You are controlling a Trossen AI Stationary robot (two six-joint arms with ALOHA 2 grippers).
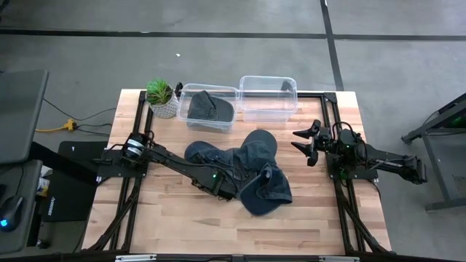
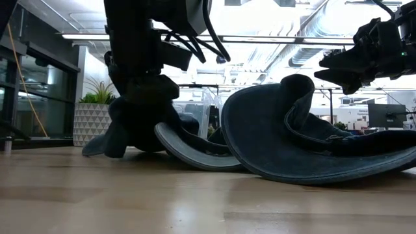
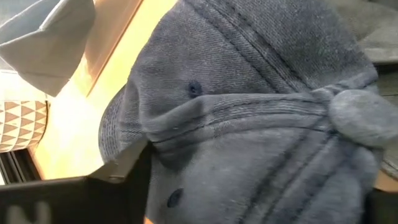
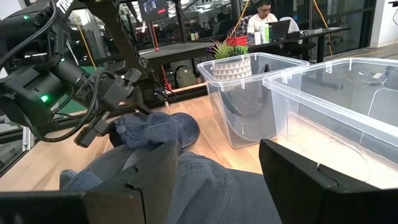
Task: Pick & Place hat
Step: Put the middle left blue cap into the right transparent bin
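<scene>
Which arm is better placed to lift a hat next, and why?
Probably the left: the left gripper is down among the dark hats, while the right gripper hangs open beside them, above the table.

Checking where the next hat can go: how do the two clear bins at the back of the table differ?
The left bin already holds a dark hat; the right bin holds nothing. The left bin stands beside the potted plant; the right bin is farther from it. Both are clear, lidless plastic tubs of similar size.

a potted plant point(image 1: 162, 97) is set at the counter's point(image 1: 175, 211) far edge, just beside two clear bins.
</scene>
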